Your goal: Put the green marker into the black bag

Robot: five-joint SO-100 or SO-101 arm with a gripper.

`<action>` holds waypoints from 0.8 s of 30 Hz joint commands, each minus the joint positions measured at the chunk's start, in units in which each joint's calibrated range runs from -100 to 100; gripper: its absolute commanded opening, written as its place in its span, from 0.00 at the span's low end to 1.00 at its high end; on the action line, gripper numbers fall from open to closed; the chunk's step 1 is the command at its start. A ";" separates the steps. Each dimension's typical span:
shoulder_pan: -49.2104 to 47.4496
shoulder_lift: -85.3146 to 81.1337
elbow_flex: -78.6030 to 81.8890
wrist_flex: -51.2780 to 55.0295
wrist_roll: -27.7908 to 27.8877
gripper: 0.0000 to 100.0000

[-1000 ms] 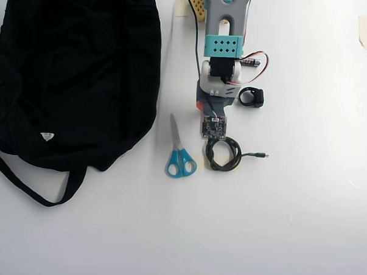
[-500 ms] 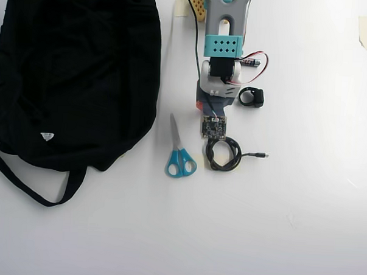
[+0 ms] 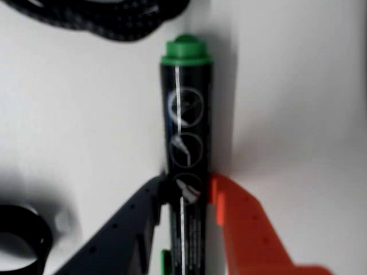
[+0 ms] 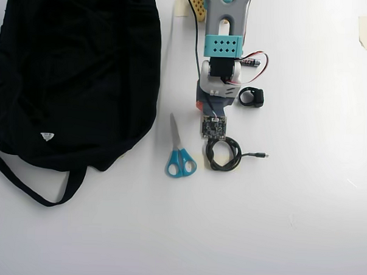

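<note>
Nothing has shifted in the overhead view over the last second: your arm, the bag and the loose items all sit exactly where they were.

Your green marker (image 3: 186,143) lies on the white table (image 3: 298,103), and in the wrist view it runs straight up the frame, dark barrel with white print, green end at the top. Your gripper (image 3: 186,197) is closed around the barrel: the black finger (image 3: 135,220) presses its left side and the orange finger (image 3: 238,217) its right, both touching. From overhead the marker itself is hidden under your arm (image 4: 222,66), which reaches down from the top edge, wrist folded low over the table, camera board facing up.

Just past the marker's green end lies the coiled black cable (image 4: 222,154). A small black ring (image 4: 251,96) sits beside the wrist, to its right in the overhead view. The blue-handled scissors (image 4: 179,151) lie to the left of the arm. Well apart, filling the upper left, is the black bag (image 4: 76,78), its strap trailing below it.
</note>
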 commanded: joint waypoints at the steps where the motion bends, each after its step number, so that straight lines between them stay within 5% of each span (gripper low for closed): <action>1: 0.04 -0.79 -0.79 2.11 0.10 0.02; 24: 0.12 -1.13 -5.28 8.31 0.52 0.02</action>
